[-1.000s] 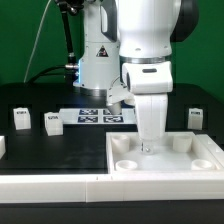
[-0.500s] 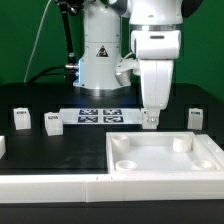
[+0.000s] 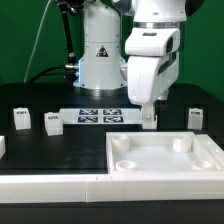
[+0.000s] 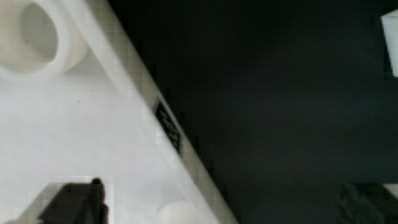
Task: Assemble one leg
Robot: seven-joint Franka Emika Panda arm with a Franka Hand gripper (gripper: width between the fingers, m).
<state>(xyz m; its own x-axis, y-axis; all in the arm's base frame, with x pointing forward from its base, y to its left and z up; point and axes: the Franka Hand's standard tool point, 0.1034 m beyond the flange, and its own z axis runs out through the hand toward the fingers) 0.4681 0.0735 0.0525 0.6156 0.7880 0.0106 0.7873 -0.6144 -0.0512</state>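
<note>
The large white panel (image 3: 165, 158) with round sockets lies at the front, toward the exterior view's right. My gripper (image 3: 148, 119) hangs just behind the panel's back edge, a little above the table. In the wrist view the two dark fingers (image 4: 71, 205) stand wide apart with nothing between them, over the panel (image 4: 89, 130) and the black table. Three legs with marker tags stand on the table, apart from the gripper: two on the exterior view's left (image 3: 22, 119) (image 3: 52, 123) and one on the right (image 3: 196, 117).
The marker board (image 3: 100, 115) lies behind the gripper in front of the robot base (image 3: 100, 60). A white part (image 3: 2, 146) shows at the left edge. A white rail (image 3: 50, 187) runs along the front.
The gripper rose from over the space between sockets in the panel and moved back to the panel's far edge. In the last half second it has barely shifted.
</note>
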